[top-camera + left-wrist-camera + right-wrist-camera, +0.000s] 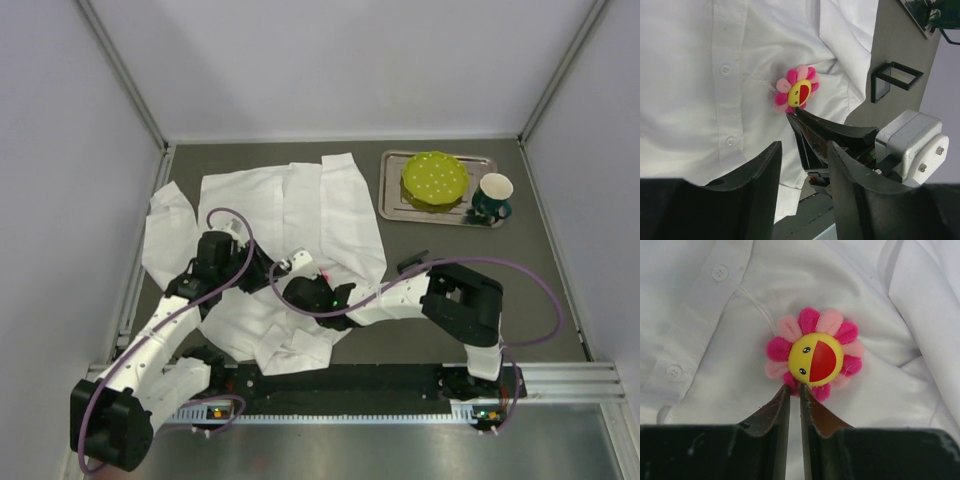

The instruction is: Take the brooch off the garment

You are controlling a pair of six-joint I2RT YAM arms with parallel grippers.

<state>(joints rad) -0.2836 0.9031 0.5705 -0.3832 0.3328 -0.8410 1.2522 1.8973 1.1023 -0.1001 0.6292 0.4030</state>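
Logging right claw (795, 387): nearly pressed together at lower petals of brooch (815, 357), sitting on shirt (705, 365) just ahead; pinch I cannot tell; left claw (804, 146) spread; right claw between it and brooch; black frame (896, 79) further right.

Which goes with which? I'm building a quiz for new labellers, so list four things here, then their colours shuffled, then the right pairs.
Things:
1. brooch
2. garment
3. plate
4. mug

Colours:
A. all white
B. dark green outside
C. pink petals, yellow centre
D. yellow-green with pale dots

Pairs: 1-C; 2-A; 3-D; 4-B
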